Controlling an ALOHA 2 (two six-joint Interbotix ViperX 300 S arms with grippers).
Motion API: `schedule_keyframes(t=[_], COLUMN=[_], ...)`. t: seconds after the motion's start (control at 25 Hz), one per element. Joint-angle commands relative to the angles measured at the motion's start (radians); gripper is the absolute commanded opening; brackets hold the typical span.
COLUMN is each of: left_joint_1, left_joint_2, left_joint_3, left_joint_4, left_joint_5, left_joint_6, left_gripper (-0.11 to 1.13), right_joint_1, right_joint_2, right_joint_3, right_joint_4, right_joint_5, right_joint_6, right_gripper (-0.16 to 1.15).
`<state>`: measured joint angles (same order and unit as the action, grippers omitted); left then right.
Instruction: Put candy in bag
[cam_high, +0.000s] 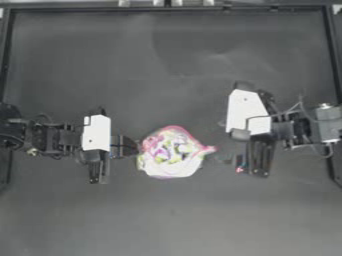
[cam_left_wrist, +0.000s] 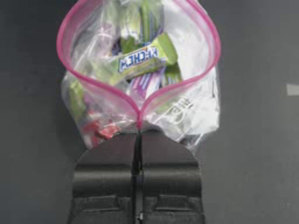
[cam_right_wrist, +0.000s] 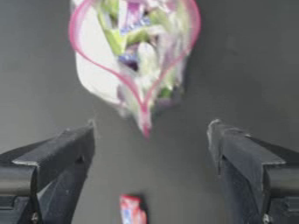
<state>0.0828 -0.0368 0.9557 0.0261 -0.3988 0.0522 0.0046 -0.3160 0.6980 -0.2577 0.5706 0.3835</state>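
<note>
The candy is lying on the tabletop, red wrapper with a white middle, right between your right hand's spread jaws and just short of the bag's pointed corner. In the top view only a small red speck of it is peeking out beside the right hand's fingers. It is sitting outside the bag, near it but not touching.

The bag is resting around the middle of the tabletop, its pink-red strip looping wide so the mouth is gaping, with green, yellow and pink sweets showing through the clear plastic. One wrapper inside is reading as a green label with blue lettering.

Your left hand is reaching in from the left edge with its jaws pressed together, pinching the bag's strip at the rim where the two sides meet.

Your right hand is coming in from the right edge, jaws standing well apart and gripping nothing, with the bag's far corner pointing straight at the gap.
</note>
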Motion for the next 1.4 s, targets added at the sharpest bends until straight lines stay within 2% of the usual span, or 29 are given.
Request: schedule_keyframes(t=[0.04,0.4,0.84,1.08,1.4], left_joint_1=[0.002,0.005,0.008,0.011,0.011], left_joint_2=[-0.017,-0.014,-0.014,-0.014,-0.014], left_joint_3=[-0.018,-0.018,-0.02,-0.018,-0.025], left_joint_4=[0.002,0.003,0.003,0.003,0.003], left_joint_5=[-0.006,-0.008,-0.006,-0.008,-0.006], left_joint_6=[0.002,0.003,0.003,0.003,0.003], left_gripper=[0.02,0.02,0.02,0.02,0.02], right_joint_1=[0.008,0.015,0.018,0.029,0.04], right_joint_2=[-0.064,-0.152,-0.166,-0.169,-0.169], right_joint_3=[-0.026,-0.064,-0.086,-0.029,0.054], right_joint_4=[0.006,0.035,0.129,0.153,0.155], right_joint_5=[0.054,0.204,0.344,0.348,0.291], right_joint_6=[-0.002,-0.021,-0.086,-0.086,-0.072], right_gripper=[1.02,1.02,1.02,1.02,1.02])
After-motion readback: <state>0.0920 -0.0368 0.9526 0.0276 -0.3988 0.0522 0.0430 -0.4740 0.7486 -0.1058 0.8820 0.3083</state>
